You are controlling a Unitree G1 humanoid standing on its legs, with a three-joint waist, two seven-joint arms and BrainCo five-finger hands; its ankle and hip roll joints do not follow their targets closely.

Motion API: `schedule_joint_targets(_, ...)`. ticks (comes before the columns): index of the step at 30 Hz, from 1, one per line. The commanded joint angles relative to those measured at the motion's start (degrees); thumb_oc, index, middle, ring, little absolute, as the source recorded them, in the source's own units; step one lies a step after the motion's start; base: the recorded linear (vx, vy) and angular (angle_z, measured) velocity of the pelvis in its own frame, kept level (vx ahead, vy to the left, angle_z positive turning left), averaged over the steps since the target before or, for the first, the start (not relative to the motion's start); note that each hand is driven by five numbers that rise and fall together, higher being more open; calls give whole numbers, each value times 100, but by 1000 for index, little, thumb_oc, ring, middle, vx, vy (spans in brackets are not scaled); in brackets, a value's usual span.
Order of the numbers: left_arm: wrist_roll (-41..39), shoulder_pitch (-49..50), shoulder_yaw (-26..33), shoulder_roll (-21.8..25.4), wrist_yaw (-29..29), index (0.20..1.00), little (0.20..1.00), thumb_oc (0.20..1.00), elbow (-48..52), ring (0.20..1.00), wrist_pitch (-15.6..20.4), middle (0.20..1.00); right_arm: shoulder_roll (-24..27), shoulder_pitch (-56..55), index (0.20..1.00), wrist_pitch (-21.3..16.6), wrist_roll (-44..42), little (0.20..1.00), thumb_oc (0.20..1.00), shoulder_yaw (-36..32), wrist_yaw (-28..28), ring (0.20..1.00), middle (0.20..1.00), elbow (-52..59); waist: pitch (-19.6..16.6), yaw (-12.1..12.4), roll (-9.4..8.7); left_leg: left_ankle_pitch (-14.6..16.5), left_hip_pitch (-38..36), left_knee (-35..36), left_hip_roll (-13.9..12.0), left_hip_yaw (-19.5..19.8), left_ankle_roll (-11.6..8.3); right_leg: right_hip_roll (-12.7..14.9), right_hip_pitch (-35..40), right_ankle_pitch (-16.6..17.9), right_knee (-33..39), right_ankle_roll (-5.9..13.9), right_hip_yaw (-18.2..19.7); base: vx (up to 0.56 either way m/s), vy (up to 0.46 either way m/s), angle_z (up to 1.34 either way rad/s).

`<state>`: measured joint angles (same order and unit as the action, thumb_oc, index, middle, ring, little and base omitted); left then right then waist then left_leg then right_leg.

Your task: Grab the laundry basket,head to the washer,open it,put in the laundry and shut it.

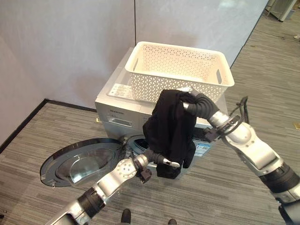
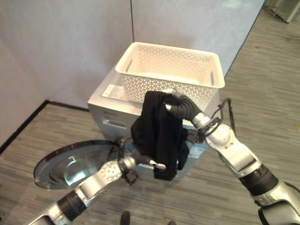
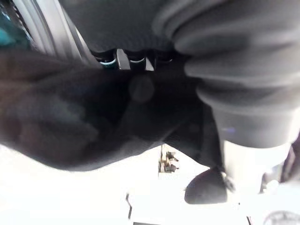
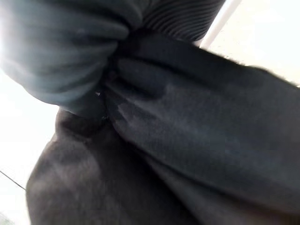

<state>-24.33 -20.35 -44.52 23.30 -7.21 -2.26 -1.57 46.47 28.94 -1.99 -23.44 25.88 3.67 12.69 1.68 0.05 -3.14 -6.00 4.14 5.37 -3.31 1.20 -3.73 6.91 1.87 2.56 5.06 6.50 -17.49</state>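
A black garment (image 1: pixel 171 124) hangs in front of the grey washer (image 1: pixel 117 110), covering most of the drum opening (image 1: pixel 138 143). My right hand (image 1: pixel 197 102) is shut on the garment's top, level with the washer's top edge; in the right wrist view bunched dark cloth (image 4: pixel 187 140) fills its grip. My left hand (image 1: pixel 161 159) reaches in low, with straight fingers against the garment's lower part (image 3: pixel 70 122). The white lattice laundry basket (image 1: pixel 150 89) stands on top of the washer and looks empty. The round glass door (image 1: pixel 79 161) is swung wide open to the left.
The washer stands against a pale wall (image 1: pixel 70 42) on grey wood-look flooring (image 1: pixel 262 75). The open door sticks out low over the floor on the left. Floor space lies to the right of the washer.
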Motion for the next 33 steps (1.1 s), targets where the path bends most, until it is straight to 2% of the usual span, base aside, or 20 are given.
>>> schedule_joint_targets(1, -107, -578, -203, -364, 35, 1000, 1000, 1000, -378, 1000, 215, 1000, -123, 821, 200, -249, -160, 200, 200, -56, -280, 200, 200, 131, 12, 18, -77, 624, -237, -37, 86, -170, 107, 133, 241, -340, -118, 205, 109, 0, 0, 0)
schedule_joint_targets(9, -33, -810, -421, -638, 93, 1000, 1000, 1000, -657, 1000, 239, 1000, -320, 1075, 200, -254, -123, 200, 200, 119, -360, 200, 200, 38, 40, 3, -90, 636, -242, -37, 67, -211, 112, 120, 229, -335, -110, 201, 142, 0, 0, 0)
schedule_joint_targets(10, -32, -811, -422, -639, 93, 696, 696, 696, -660, 696, 241, 696, -321, 1076, 200, -254, -123, 200, 200, 119, -360, 200, 200, 38, 41, 4, -90, 636, -242, -37, 67, -211, 111, 120, 230, -335, -110, 201, 143, 0, 0, 0)
schedule_joint_targets(11, 2, -831, -420, -657, 115, 526, 526, 526, -692, 526, 252, 526, -345, 1076, 200, -264, -123, 200, 200, 110, -373, 200, 200, 32, 42, 6, -93, 637, -245, -37, 66, -212, 112, 118, 231, -337, -109, 199, 142, 0, 0, 0)
schedule_joint_targets(12, 32, -839, -403, -694, 169, 200, 200, 200, -741, 200, 283, 200, -400, 1082, 200, -272, -95, 200, 200, 89, -416, 200, 200, 5, 47, 17, -100, 639, -245, -37, 63, -210, 112, 111, 231, -345, -106, 192, 140, 0, 0, 0)
schedule_joint_targets(26, 136, -532, -84, -630, 394, 200, 200, 200, -736, 200, 436, 200, -571, 901, 200, -301, -21, 200, 200, -26, -518, 200, 200, -55, 94, 88, -121, 629, -244, -37, 36, -197, 96, 76, 230, -367, -103, 164, 136, 0, 0, 0)
schedule_joint_targets(33, 521, -203, 177, -410, 351, 200, 200, 200, -674, 200, 530, 200, -293, 430, 200, -291, 121, 200, 200, -19, -180, 200, 200, 263, 141, 116, -144, 616, -229, -37, 21, -211, 79, 73, 224, -374, -102, 162, 114, 0, 0, 0)
